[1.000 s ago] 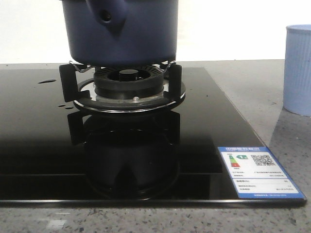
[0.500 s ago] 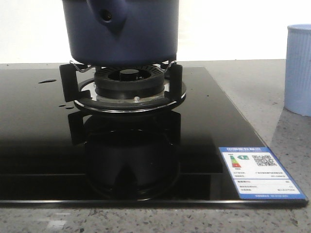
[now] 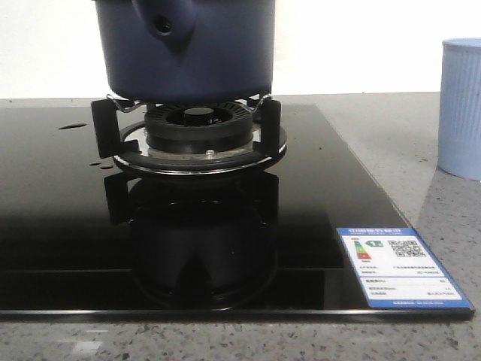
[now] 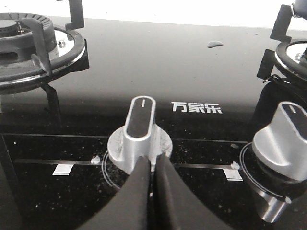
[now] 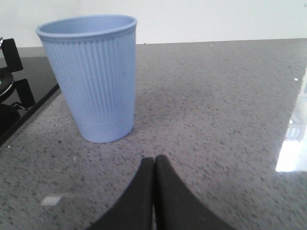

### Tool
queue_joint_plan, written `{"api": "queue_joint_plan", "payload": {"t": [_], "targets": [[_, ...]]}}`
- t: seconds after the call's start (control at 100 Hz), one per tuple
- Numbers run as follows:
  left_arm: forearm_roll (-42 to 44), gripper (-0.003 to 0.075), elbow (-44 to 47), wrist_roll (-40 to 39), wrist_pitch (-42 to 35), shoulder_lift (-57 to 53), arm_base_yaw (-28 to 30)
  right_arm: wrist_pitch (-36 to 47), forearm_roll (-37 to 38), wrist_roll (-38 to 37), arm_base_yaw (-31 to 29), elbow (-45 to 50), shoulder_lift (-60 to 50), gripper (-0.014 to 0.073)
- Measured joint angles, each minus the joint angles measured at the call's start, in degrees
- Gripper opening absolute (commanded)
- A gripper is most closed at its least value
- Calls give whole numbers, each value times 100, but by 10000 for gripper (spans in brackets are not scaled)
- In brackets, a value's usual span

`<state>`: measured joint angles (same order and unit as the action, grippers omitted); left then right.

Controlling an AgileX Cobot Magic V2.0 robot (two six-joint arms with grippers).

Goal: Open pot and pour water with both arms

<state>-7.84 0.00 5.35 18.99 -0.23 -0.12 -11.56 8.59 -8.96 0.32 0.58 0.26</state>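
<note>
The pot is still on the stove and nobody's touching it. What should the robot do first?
Probably open the left gripper and lift it toward the pot: its fingers are shut near a stove knob, holding nothing.

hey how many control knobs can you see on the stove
2. In the left wrist view, one silver knob stands just beyond the left gripper, its fingers shut. The second knob sits further along the hob's front strip. Others may lie outside the view.
</note>
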Motion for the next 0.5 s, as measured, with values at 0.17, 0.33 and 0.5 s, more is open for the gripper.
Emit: {"api": "queue_joint_plan", "payload": {"t": [0.17,0.33,0.5], "targets": [[-11,-19,0,0,0,0,0,-687,-130,38,-101,0,-82,-67],[-21,-19,0,0,0,0,0,-715,-151,49,-101,-10,-82,-67],[-21,-19,0,0,0,0,0,-715,-154,49,-101,-10,-82,-67]]}}
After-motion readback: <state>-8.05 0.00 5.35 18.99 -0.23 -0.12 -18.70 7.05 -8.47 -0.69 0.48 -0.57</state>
